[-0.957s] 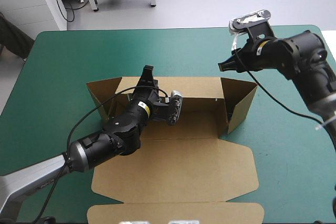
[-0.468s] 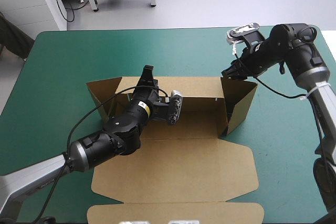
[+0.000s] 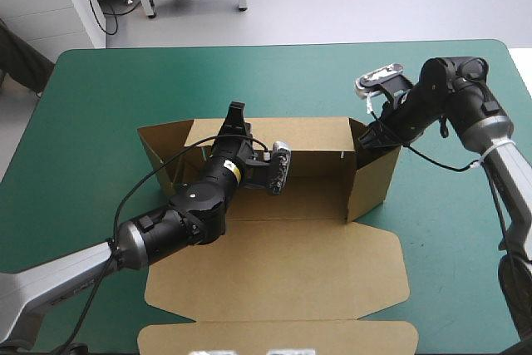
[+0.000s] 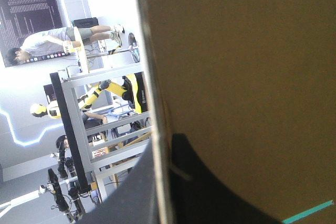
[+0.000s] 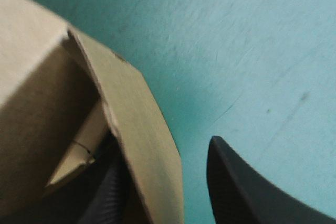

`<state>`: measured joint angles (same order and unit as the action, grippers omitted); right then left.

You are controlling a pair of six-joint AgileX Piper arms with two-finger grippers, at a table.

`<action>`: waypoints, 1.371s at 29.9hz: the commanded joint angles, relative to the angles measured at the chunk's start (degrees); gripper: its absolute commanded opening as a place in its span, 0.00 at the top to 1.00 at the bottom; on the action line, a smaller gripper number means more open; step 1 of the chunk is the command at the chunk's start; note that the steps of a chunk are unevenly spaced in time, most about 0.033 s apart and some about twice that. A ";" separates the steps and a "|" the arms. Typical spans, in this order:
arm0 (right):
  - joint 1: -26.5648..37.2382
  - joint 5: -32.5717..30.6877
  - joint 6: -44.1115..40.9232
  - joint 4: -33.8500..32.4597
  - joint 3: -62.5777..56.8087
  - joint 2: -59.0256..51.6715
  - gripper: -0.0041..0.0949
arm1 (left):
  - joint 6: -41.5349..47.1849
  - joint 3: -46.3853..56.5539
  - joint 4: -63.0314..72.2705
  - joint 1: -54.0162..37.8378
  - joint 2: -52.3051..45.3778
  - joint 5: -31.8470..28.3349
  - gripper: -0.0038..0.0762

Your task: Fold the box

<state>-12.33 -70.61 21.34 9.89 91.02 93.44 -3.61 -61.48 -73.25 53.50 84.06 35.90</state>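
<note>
The brown box [image 3: 274, 280] lies in the middle of the table with its lid flat toward the front edge. Its back wall [image 3: 312, 139] stands raised. My left gripper [image 3: 236, 115] is shut on that wall's top edge; in the left wrist view the board [image 4: 247, 77] passes between the two black fingers [image 4: 210, 187]. The right wall [image 3: 374, 179] stands nearly upright. My right gripper [image 3: 371, 132] is at its rear top corner, open, with the wall's flap [image 5: 136, 129] between the spread fingers [image 5: 247, 192]. The left flap [image 3: 160, 151] leans outward.
Teal-green cover [image 3: 125, 89] shows bare beyond the box's back wall and on both sides of it. The flat lid's front strip [image 3: 274, 337] reaches close to the table's front edge.
The right gripper came down and in from above the table to the right wall's rear corner, and that wall has swung more upright. The left arm has stayed on the back wall.
</note>
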 commanded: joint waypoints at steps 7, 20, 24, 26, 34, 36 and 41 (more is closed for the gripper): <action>0.32 7.13 1.10 2.80 1.91 -6.34 0.54 | 1.07 -0.98 -1.77 0.30 -1.09 -1.58 0.96; 0.32 9.54 -2.14 -1.16 8.15 -0.90 0.54 | 1.07 -0.98 -1.77 0.30 -1.09 -1.15 0.96; 0.32 6.96 -2.14 -0.39 8.15 1.68 0.54 | 1.07 -0.98 -1.88 0.30 -1.09 -1.13 0.96; 0.32 4.45 -2.14 -1.30 7.93 1.82 0.56 | 1.07 -0.98 -1.88 0.30 -1.09 -1.13 0.96; 0.32 -1.27 0.09 2.65 5.39 -1.78 0.60 | 0.80 -0.98 -1.96 0.30 -1.09 -1.81 0.96; 0.32 -1.14 0.40 2.58 3.37 -3.18 0.60 | 0.80 -0.98 -1.96 0.30 -1.09 -1.81 0.96; 0.32 1.40 2.22 6.12 -3.74 -5.92 0.60 | 0.80 -0.98 -1.96 0.30 -1.09 -2.47 0.96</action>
<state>-12.33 -70.67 21.87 12.10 89.08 91.00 -2.78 -61.48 -74.41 53.46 84.42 35.93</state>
